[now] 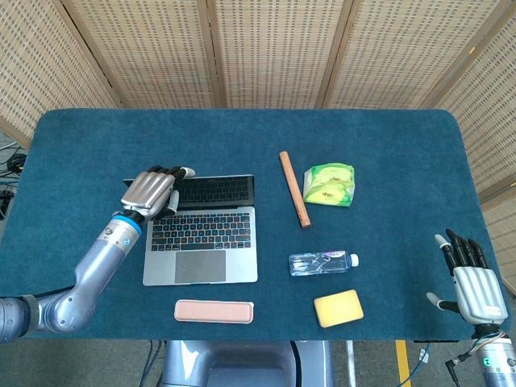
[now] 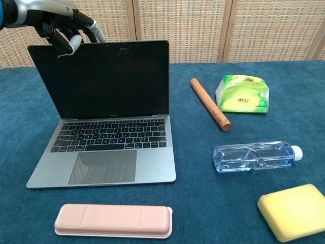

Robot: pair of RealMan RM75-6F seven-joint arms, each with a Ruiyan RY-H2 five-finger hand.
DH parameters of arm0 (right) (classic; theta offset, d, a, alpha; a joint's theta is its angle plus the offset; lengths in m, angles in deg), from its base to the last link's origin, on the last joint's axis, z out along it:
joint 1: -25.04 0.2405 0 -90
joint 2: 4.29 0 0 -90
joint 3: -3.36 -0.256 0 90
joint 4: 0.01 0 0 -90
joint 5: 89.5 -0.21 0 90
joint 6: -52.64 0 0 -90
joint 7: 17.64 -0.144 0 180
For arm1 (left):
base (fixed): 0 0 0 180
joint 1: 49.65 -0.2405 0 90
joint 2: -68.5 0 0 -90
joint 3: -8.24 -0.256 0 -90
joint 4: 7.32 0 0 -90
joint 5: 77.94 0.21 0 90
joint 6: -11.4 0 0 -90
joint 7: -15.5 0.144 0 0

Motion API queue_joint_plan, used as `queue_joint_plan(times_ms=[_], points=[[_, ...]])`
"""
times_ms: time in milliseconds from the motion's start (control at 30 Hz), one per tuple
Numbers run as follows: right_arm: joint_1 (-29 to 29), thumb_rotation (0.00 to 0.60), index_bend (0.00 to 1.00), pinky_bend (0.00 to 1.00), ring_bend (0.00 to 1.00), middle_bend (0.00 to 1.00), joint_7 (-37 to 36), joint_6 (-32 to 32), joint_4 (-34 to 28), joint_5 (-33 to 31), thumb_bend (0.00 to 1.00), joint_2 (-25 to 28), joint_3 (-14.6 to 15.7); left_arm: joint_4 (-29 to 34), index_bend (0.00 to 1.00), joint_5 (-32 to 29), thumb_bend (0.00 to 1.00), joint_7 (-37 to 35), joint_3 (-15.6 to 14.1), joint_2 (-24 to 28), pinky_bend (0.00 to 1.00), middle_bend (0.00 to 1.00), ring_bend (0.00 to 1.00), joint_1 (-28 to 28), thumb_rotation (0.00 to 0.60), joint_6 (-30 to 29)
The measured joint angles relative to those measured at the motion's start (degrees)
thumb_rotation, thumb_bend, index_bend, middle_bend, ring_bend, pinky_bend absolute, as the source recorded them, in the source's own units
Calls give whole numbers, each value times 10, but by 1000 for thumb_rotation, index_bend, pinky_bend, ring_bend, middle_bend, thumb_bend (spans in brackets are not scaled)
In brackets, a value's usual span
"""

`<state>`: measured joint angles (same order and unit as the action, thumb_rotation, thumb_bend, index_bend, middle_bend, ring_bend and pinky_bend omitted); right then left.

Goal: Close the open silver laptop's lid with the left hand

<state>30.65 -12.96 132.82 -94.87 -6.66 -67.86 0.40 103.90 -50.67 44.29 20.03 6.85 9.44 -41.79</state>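
The left hand (image 1: 151, 192) sits at the top left corner of the laptop's lid (image 2: 101, 79), fingers (image 2: 76, 23) curled over the upper edge and touching it, pressing rather than clasping anything (whether the thumb bears on the screen side cannot be told). The silver laptop (image 1: 200, 242) stands on the left half of the counter (image 1: 387, 145), its lid tipped forward over the keyboard but far from shut. So the closing stroke looks to be under way. The next move calls for drawing the edge toward the near side and downward, the fingers following the lid's arc until it meets the base. The right hand (image 1: 472, 282) hovers at the counter's near right corner, fingers spread, holding nothing.
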Motion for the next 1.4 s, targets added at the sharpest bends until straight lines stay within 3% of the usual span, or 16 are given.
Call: queue_joint_plan(times_ms=[833,1400], points=[[1,600,0,0,0,0,0,-3,-1,-2,53,1,0,46,309,36,780,-53,-36,32,187,234,255,-3,600,64],[1,600,0,0,0,0,-2,-6,-5,-3,53,3,2,94,309,103,778,-39,-94,16,197,234,255,-18,600,48]])
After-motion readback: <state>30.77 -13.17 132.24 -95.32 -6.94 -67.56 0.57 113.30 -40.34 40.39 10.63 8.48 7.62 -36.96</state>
